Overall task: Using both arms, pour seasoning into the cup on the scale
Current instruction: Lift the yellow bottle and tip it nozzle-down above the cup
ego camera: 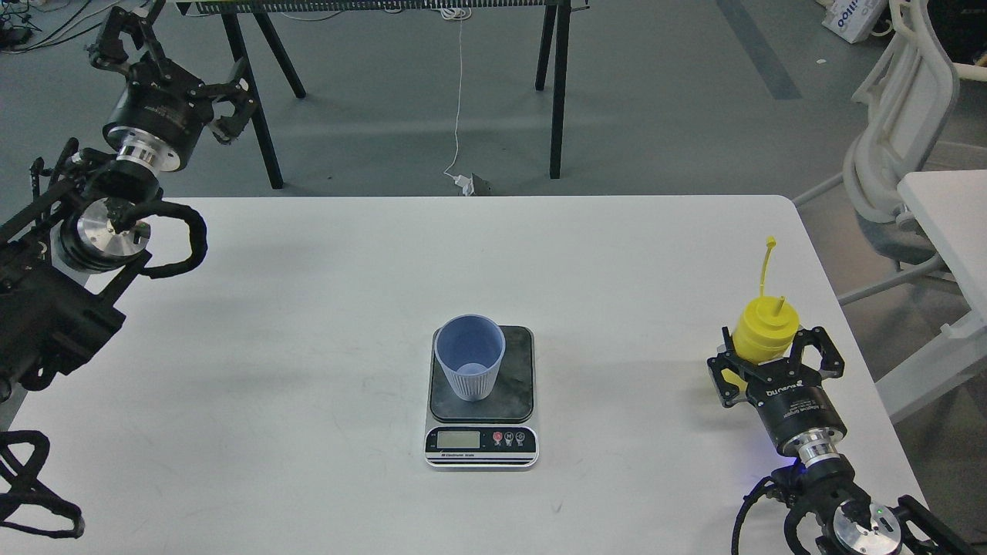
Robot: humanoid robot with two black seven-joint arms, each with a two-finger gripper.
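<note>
The light-blue ribbed cup (469,365) stands upright and empty on the dark platform of the scale (481,438) at the table's middle front. The yellow seasoning bottle (763,333) stands at the right front of the table, nozzle up, its cap strap (766,266) sticking upward. My right gripper (771,356) is open, with its fingers on either side of the bottle's body; the bottle's lower half is hidden behind it. My left gripper (171,68) is open and empty, raised beyond the table's far left corner.
The white table (324,308) ends at a rounded right edge just past the bottle. A white chair (902,146) and a second white table (952,223) stand to the right. Black trestle legs (557,85) stand on the floor behind.
</note>
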